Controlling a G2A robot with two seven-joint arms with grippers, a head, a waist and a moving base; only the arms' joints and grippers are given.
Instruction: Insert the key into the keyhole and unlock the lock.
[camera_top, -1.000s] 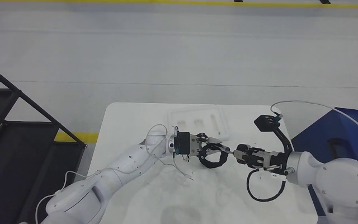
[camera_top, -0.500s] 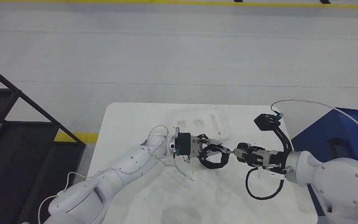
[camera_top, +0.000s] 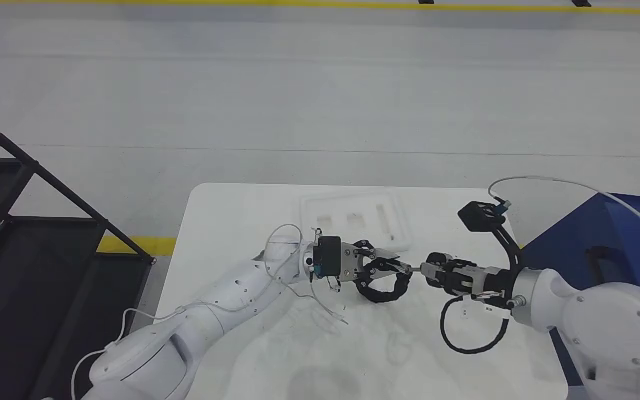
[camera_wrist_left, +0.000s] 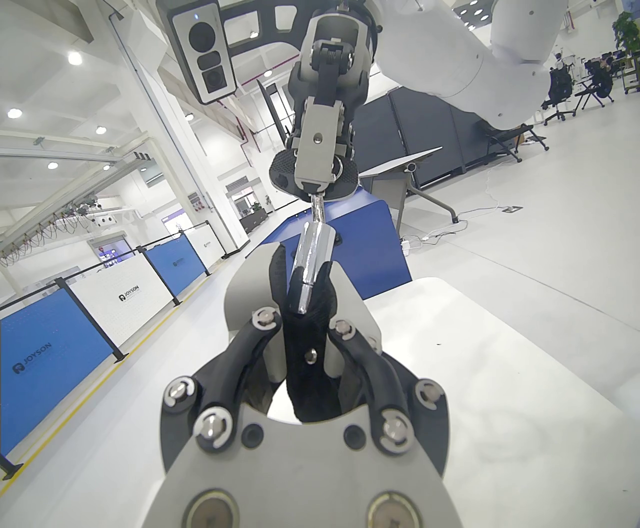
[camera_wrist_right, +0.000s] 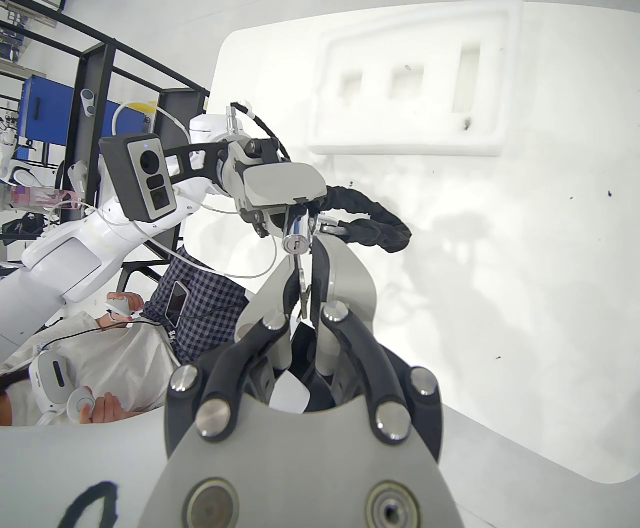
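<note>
A little below the centre of the top view, the left gripper (camera_top: 378, 265) is clenched on a short chrome cylinder lock (camera_wrist_left: 311, 252). The lock's black fabric-sleeved cable loop (camera_top: 381, 288) hangs just under it, toward the bottom of the frame. The cylinder pokes out past the fingertips, and its keyhole (camera_wrist_right: 296, 244) faces the right side of the frame. From that side the right gripper (camera_top: 432, 270) pinches the head of a small silver metal key (camera_wrist_right: 302, 282) between its pads, with the blade pointing at the lock.

The coming move depends on one line. The key lies directly to the right of the lock in the top view, and the long axes of blade and cylinder run along nearly the same left-to-right line — close to collinear, as far as the wrist views show. The blade tip meets the keyhole face, but how deep it sits cannot be told.

The step in hand looks like insertion. The right arm would push along that shared axis toward the left of the frame and then twist about it, while the left arm braces the cylinder. Any tilt between the two axes would probably jam the blade.

A white foam tray with recesses (camera_top: 308, 222) lies just above the grippers on the white table (camera_top: 225, 220).
</note>
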